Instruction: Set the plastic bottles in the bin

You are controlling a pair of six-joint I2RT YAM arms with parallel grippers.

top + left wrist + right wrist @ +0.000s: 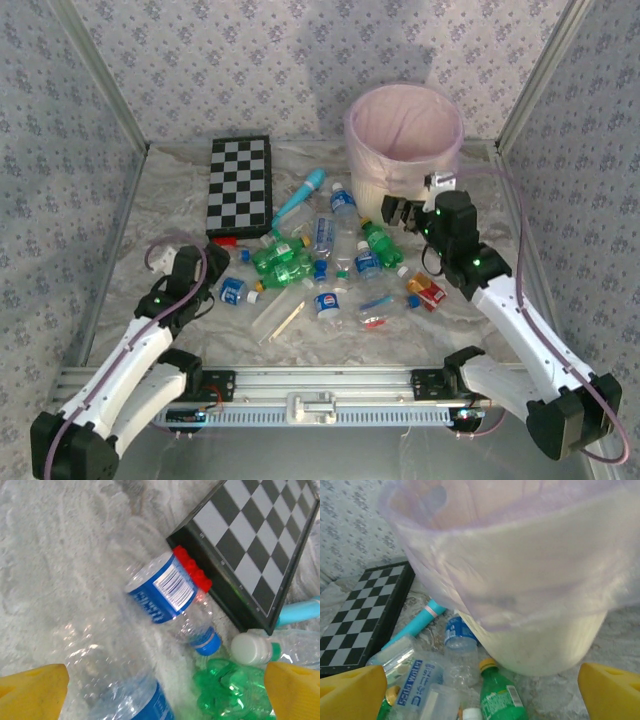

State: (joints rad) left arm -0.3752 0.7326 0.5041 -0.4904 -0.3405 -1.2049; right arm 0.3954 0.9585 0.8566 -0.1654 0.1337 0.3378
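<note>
**Spread wide, holding nothing**

The right gripper [403, 213], jaws far apart, hangs just before the bin [372, 172], a round cream tub lined with thin pink film. The left gripper [165, 692], equally spread, hovers over crinkled clear and green plastic bottles [282, 260] heaped beside the checkerboard [240, 180]

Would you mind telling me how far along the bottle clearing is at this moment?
Barely started, by the look of it. Done: no bottle is visible inside the bin. In hand: nothing; the left gripper and right gripper are open. Left: the plastic bottles lie scattered on the table.
</note>
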